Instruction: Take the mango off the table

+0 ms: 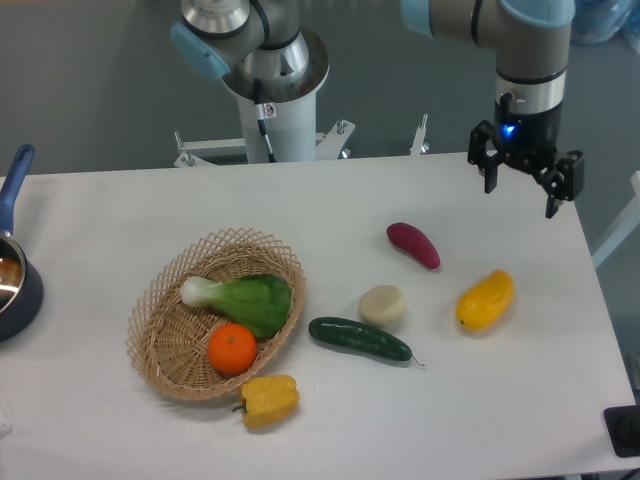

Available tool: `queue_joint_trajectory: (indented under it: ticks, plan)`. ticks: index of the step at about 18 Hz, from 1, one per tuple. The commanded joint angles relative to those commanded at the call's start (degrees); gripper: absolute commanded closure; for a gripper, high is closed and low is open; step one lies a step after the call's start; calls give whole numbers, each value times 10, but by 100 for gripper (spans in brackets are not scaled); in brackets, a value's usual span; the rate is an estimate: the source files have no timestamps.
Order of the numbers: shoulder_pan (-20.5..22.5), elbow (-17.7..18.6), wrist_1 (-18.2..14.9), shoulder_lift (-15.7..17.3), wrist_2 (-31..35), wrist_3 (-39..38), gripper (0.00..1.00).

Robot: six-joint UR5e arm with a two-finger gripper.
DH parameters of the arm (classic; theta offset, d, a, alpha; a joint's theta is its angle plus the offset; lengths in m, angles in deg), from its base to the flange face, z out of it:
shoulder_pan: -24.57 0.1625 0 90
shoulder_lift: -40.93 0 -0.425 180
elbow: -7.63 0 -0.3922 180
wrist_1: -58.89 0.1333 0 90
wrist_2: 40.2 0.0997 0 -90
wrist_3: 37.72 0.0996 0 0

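Tool [521,193] hung at upper right of frame, above the far right part of the white worktop [330,430], fingers spread wide apart with nothing between them. Blue light lit on its wrist. Mango [485,300] lay on the worktop at right centre, below the tool and well apart from it, tilted with its upper end toward the right. Purple-red oblong vegetable [413,245], possibly a sweet potato, sat up and left of the mango. Pale round item [382,305] was left of the mango, just above the dark green cucumber [359,338]; touching or not, hard to tell. Wicker basket [160,345] at centre left held a leafy green with white stalk [240,297] and an orange [232,348]. Yellow bell pepper [268,399] lay on the worktop just beside the basket's lower right rim. Dark blue pot [14,280] with a blue handle was cut off at the left edge. Robot base [268,75] stood behind the worktop at top centre.
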Motion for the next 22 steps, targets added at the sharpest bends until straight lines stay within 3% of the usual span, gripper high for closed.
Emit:
queue_joint_trajectory:
  ticks: [5,8,12,18,22]
  plan:
    - [-2,-2,11,-22,-25,-33,0]
    - [-4,0,13,-58,-37,-33,0]
    - [-11,8,60,-89,-33,-31,0]
    - [-11,-27,62,-148,-18,-26,0]
    - [-12,-35,61,-163,0,-25,0]
